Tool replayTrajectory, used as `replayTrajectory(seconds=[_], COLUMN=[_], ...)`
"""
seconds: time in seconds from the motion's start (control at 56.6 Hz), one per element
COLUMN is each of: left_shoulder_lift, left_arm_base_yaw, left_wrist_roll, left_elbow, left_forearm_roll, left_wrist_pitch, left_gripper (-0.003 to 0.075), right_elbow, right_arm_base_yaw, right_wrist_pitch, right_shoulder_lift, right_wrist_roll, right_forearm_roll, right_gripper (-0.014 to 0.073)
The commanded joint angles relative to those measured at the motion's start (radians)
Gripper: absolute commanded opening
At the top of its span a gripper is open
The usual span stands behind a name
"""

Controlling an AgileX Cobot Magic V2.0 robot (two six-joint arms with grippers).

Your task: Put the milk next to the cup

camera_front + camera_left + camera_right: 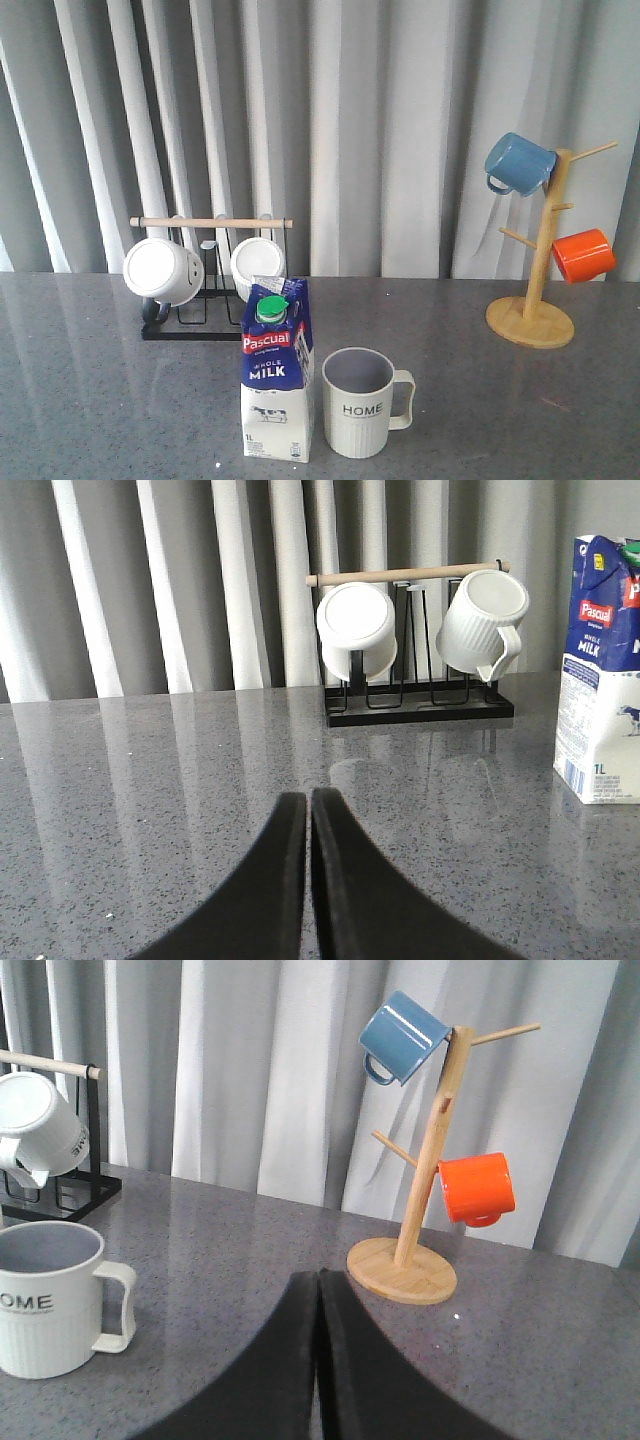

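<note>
Milk (pixel 277 372) upright on grey surface (pixel 120 400), just left of cup (pixel 360 402), small gap between; cup handle points right. Left gripper (pixel 308 810) fingers pressed together, empty. Right gripper (pixel 318 1290) fingers likewise pressed together, empty, near cup.

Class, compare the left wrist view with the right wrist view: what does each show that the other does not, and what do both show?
Only the left wrist view shows the milk carton and the shut left hand. Only the right wrist view shows the HOME cup, the wooden mug tree with its blue mug and orange mug, and the shut right hand. Both show the black rack of white mugs, the grey table and the curtain.
</note>
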Motion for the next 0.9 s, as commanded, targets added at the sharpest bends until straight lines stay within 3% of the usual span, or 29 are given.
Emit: replayTrajectory(seconds=[0.0,0.371,0.495,0.884], left_shoulder_lift=[-0.013,-0.013,-0.012,-0.011], left_arm_base_yaw=[0.001,0.001,0.001,0.001], left_wrist_roll=[-0.001,-0.001,-0.001,-0.001], left_elbow=[-0.021,-0.021,-0.021,-0.021], left_forearm_roll=[-0.003,-0.003,-0.003,-0.003], left_wrist_pitch=[-0.073,-0.073,-0.073,-0.072], left_gripper=[-0.0006,-0.0006,-0.0006,-0.0006], right_elbow=[0.081,0.324,0.423,0.419], right_arm_base_yaw=[-0.007,-0.007,-0.030,-0.095], right_wrist_pitch=[-0.091,0.018,-0.065,-0.056], right_shoulder_lift=[-0.136,-0.573,-0.578,-0.578], right_wrist_roll=[0.000,-0.001,0.004,-0.001], right_forearm_roll=[0.037,0.028,0.063,0.056], right_gripper=[-0.0008,-0.0008,-0.0008,-0.0008])
